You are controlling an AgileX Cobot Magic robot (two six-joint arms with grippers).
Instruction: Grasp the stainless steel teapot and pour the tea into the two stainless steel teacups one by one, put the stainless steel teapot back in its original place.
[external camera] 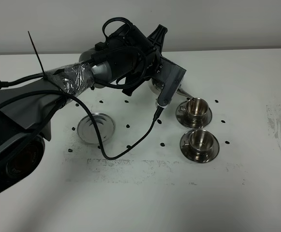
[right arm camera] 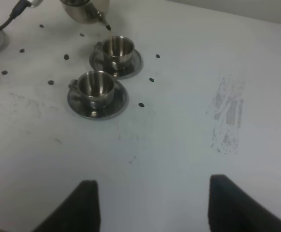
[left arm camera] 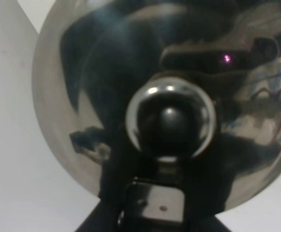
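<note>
While the white tabletop (external camera: 145, 203) takes up most of the high and right wrist views, the left arm (external camera: 82, 77) is the largest thing above it, stretched across the middle. Its left tool (external camera: 150, 65) is clenched on the stainless steel teapot (left arm camera: 58, 106): the grip itself is hidden, yet the pot hangs tipped and clear of the tabletop directly below that tool, its knobbed lid (left arm camera: 169, 121) filling the left wrist view. The right tool (right arm camera: 153, 183) is released, its two dark fingers (right arm camera: 87, 205) wide apart over bare tabletop, well back from both cups. A flat steel disc (external camera: 107, 124) lies well apart from the left tool, back beside its arm, with a black cable (external camera: 130, 145) looping across it. Ahead of the right tool, the farther teacup (right arm camera: 118, 47) sits on its saucer (right arm camera: 133, 65) right under the teapot's thin spout (right arm camera: 104, 21). The nearer teacup (right arm camera: 96, 84), on its own saucer (right arm camera: 116, 104), stands just beside it, closer to that tool. A faint thread of tea (right arm camera: 110, 35) seems to run from the spout tip into the farther teacup. Small black dots (right arm camera: 66, 57) speckle the tabletop around them.
</note>
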